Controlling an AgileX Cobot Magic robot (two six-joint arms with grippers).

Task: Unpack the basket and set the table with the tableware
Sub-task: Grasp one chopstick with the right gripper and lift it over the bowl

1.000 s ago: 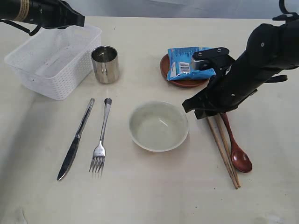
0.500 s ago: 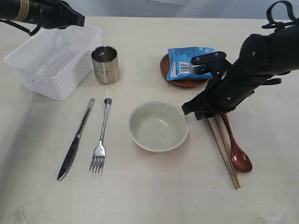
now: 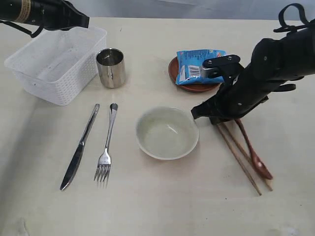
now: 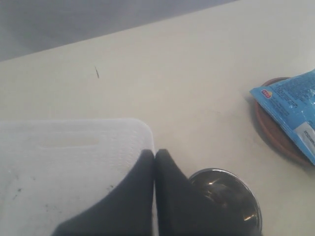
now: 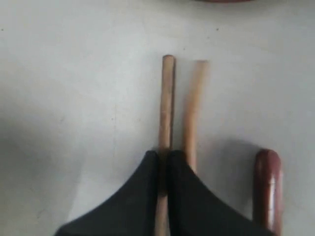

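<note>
Right wrist view: right pincer point(image 5: 164, 155) has just clamped one chopstick point(image 5: 167, 98), skewing it and the spoon point(image 5: 267, 182); both probably need straightening. Left pincer point(image 4: 154, 153) is together, empty.

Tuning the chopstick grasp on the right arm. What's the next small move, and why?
Probably reopen a little and shift sideways to span both sticks. The right gripper looks pinched on one chopstick only. The second chopstick lies beside it, partly hidden under the gripper, with the spoon close alongside. Lifting now would likely leave one stick on the table.
</note>
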